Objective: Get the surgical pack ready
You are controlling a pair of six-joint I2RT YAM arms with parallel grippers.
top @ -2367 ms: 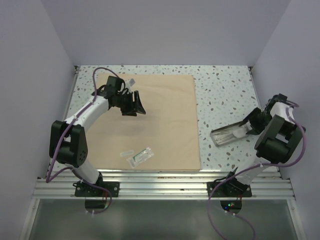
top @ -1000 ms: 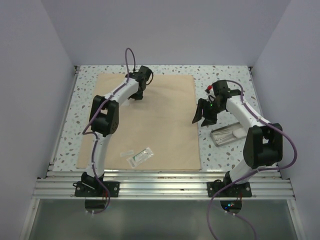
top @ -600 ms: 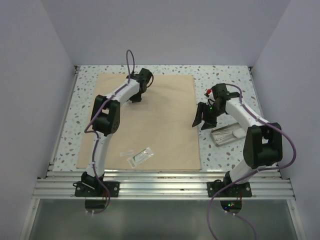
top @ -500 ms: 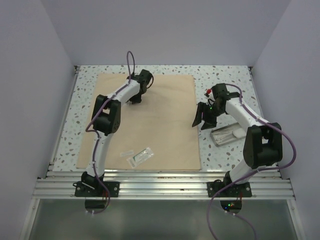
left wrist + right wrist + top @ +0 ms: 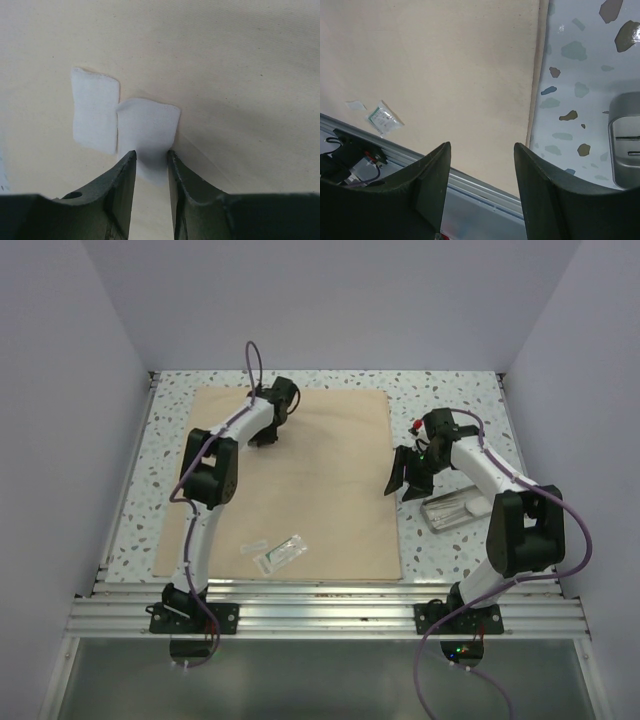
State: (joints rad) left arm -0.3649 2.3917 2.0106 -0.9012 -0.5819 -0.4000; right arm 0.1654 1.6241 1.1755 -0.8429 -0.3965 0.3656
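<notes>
Left tool [image 5: 150, 156] has crept farther along the surgical pack [image 5: 320, 490] and narrowed.
It is closing on a white patch [image 5: 147, 125] near the pack's far edge; the pack lies flat on the counter's [image 5: 450, 400] left half, right tool [image 5: 481, 146] spread above its right edge.

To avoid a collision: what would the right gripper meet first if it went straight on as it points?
Probably the surgical pack, close to its right edge, though depth is unclear.
</notes>
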